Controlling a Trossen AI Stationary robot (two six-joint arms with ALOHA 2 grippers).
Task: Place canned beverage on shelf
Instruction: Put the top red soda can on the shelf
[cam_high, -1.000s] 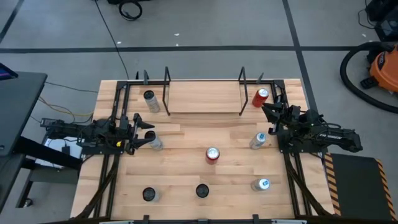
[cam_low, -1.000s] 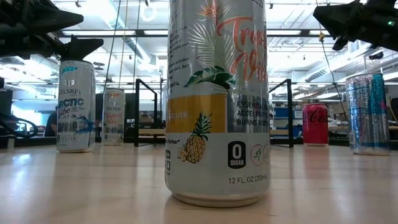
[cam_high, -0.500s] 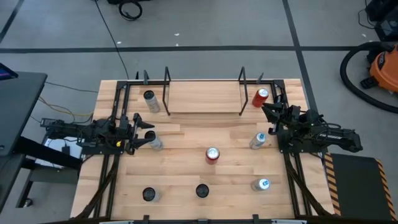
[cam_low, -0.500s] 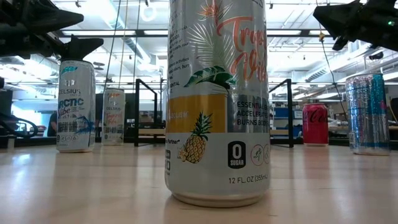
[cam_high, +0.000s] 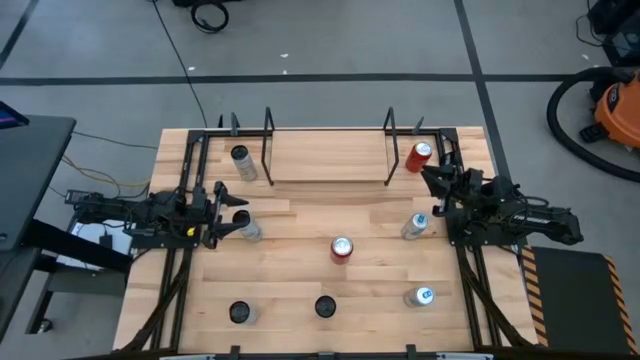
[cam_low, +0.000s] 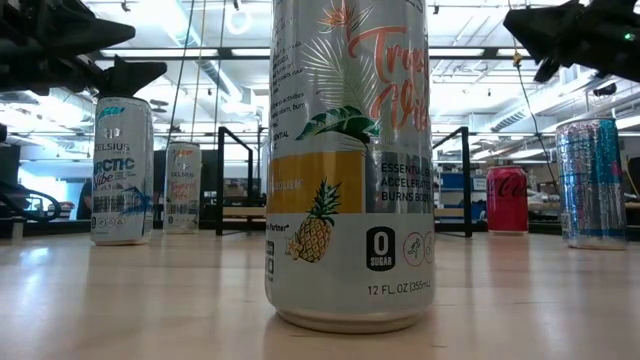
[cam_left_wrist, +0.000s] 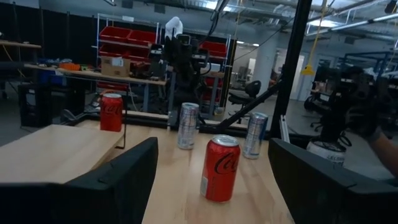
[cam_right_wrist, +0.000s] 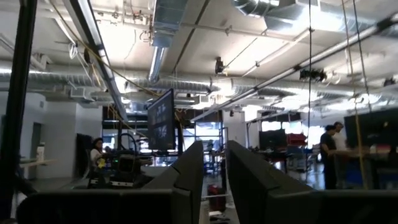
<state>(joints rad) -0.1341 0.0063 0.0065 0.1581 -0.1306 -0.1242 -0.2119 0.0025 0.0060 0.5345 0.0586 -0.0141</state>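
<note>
Even, soft overhead light was seen across the worktop (cam_high: 300, 205), with faint shadows. Glare from ceiling lamps was noted at the low view's top; its foreground was blurred.

1. The shelf (cam_high: 328, 160) stands at the table's far edge, centred between the 2 arms. It is a low open rack: a light wood board with a thin black metal frame at each end. Nothing rests on its board.
2. 8 cans stand upright on the table, none on the shelf.
3. A red cola can (cam_high: 419, 156) stands just beside the shelf's right frame.
4. A silver can (cam_high: 242, 163) stands just beside the left frame.
5. Another red cola can (cam_high: 342, 249) stands near the table's middle.
6. A tall silver can with a pineapple print (cam_low: 350, 165) stands at the near edge.
</note>
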